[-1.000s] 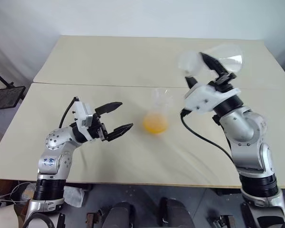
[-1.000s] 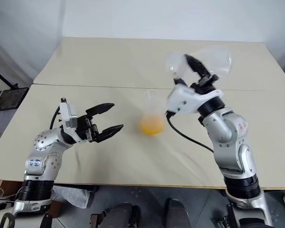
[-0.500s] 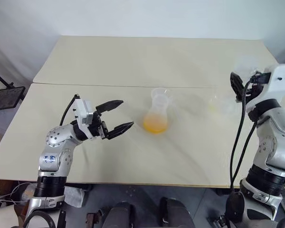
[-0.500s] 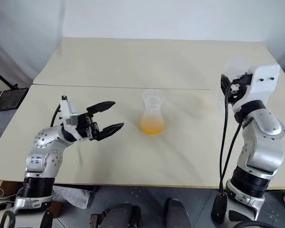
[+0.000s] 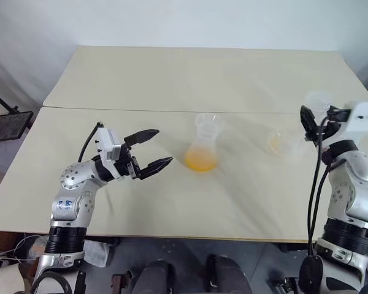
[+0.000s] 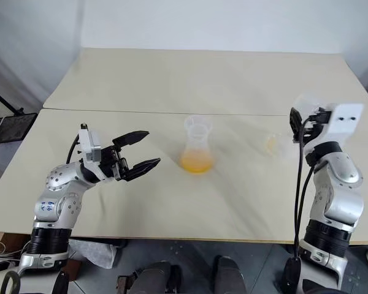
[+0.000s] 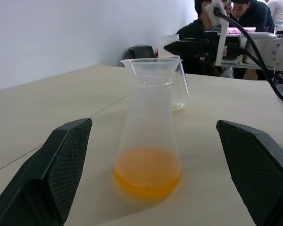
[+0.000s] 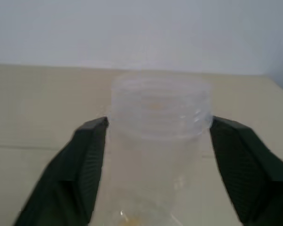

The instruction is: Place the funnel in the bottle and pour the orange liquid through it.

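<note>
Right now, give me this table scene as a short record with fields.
bottle: clear conical bottle, upright, mid-table
funnel: small clear cone funnel, seated in the bottle's mouth
liquid: orange liquid, shallow layer in the bottle's base
other vessel: clear long-necked flask, standing right of the bottle, faint orange trace inside
left gripper: fingers open, facing the bottle, not touching it
right gripper: at the flask's neck

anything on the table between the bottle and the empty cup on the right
Nothing: in the left eye view, bare table separates the bottle and the clear cup.
</note>
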`<state>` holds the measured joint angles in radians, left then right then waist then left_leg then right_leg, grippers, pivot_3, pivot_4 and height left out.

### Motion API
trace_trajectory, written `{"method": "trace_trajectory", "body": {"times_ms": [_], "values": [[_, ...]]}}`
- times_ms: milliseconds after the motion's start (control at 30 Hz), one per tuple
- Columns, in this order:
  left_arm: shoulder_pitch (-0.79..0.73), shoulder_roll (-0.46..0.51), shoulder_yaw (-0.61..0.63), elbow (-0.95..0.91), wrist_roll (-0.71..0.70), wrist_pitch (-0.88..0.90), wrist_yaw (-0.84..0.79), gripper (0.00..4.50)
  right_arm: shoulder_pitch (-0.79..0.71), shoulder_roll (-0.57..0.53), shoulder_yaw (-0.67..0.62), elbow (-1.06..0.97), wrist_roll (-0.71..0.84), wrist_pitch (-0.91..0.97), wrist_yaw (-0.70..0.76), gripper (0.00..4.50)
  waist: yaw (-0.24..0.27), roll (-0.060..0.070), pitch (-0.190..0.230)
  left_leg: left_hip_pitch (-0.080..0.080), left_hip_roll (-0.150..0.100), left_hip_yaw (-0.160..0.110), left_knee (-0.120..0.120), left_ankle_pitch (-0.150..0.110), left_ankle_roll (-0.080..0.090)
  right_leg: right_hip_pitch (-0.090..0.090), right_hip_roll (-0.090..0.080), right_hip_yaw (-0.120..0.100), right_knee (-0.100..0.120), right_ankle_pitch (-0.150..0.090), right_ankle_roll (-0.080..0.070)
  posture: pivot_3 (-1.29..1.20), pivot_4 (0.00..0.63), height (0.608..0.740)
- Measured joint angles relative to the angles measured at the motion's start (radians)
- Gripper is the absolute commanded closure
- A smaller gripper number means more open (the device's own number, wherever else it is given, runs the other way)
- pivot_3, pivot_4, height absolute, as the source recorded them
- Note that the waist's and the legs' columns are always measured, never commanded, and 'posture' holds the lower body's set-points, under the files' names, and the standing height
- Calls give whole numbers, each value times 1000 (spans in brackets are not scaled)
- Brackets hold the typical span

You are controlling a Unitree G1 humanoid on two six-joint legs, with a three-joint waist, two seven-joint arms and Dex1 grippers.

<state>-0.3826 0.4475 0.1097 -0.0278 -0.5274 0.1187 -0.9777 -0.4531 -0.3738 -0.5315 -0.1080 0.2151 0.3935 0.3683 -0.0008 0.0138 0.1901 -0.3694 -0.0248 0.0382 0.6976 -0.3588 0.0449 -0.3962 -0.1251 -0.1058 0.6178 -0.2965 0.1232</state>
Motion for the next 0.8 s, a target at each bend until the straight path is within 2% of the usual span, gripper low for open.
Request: {"method": "trace_trajectory", "body": {"times_ms": [200, 433, 600, 800], "values": [[2, 17, 8, -1, -1, 11, -2, 0, 77, -63, -25, -53, 102, 33, 19, 21, 1, 0, 0, 0, 0, 0, 0, 0, 0, 0, 0, 1, 0, 0, 0, 0, 150, 740], [27, 72, 13, 1, -4, 34, -35, 0, 293, -192, -101, -161, 287, 28, 218, 21, 6, 0, 0, 0, 0, -1, 0, 0, 0, 3, -1, 2, -4, 0, 0, 0, 150, 740], [39, 81, 30, 4, -4, 35, -50, 0, 381, -206, -142, -171, 371, 26, 268, 21, 6, 0, 0, 1, 1, 0, 0, 0, 0, 3, -3, 3, -5, 0, 0, 0, 150, 740], [39, 76, 29, 4, -4, 36, -51, 0, 390, -191, -143, -171, 393, 18, 213, 21, 7, 0, 0, 1, 1, -1, 0, 0, 0, 3, -4, 2, -5, 0, 0, 0, 150, 740]]}}
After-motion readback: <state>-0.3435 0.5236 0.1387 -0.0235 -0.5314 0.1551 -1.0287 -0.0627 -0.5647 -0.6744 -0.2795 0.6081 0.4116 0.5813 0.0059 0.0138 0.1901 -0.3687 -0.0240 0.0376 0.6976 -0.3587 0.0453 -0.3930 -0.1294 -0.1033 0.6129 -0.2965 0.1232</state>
